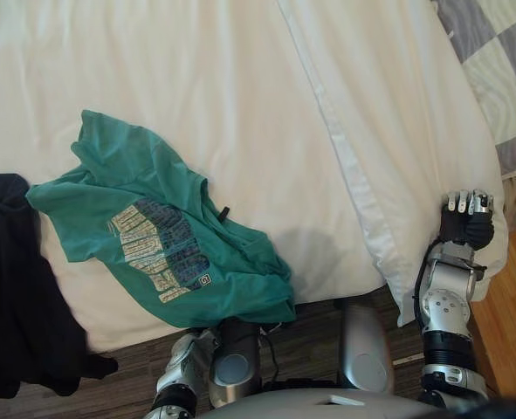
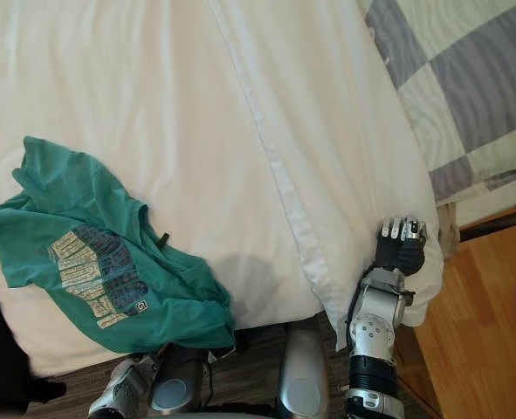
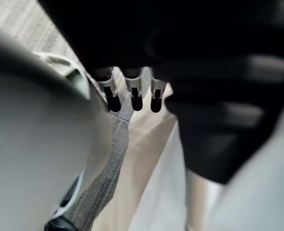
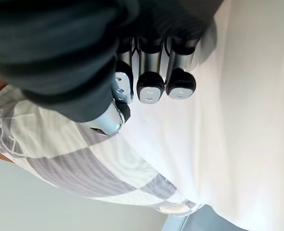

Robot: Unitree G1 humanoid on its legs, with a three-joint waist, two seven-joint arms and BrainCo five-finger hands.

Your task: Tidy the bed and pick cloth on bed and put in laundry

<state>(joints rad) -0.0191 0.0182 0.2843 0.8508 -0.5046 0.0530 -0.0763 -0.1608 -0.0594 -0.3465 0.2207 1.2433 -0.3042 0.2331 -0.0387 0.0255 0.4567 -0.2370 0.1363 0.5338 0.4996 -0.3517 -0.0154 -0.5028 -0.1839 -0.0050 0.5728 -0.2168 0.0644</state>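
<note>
**A:** Eyes on the tee (image 1: pixel 161 236): soft teal cotton, crumpled, with a pale block of print facing up. It lies on the sheet (image 1: pixel 196 87) at the bed's near edge, its hem spilling just over the side.

**B:** And that's well off to the left of the right hand (image 1: pixel 467 223), with a wide stretch of bare sheet between the two.

**A:** Further left again, past the tee, a black cloth (image 1: pixel 13 279) hangs limp off the bed's edge, just beside the tee's sleeve.

**B:** What's the right hand doing?

**A:** It sits on the near corner of the white duvet (image 1: pixel 388 113), smooth and puffy with a flat stitched border. The fingers (image 4: pixel 151 86) are curled in, tips tucked toward the palm. A fold of the duvet is caught in them.

**B:** Just beyond that hand, to its right, there's a quilt (image 2: pixel 467 78) in grey and cream checks, and below it a wooden floor (image 1: pixel 511 305).

**A:** The left hand (image 3: pixel 214 86) is down low, beside the bed's edge over grey carpet (image 3: pixel 110 159). Its fingers are spread wide open.

**B:** Nothing lies on top of the tee.
</note>
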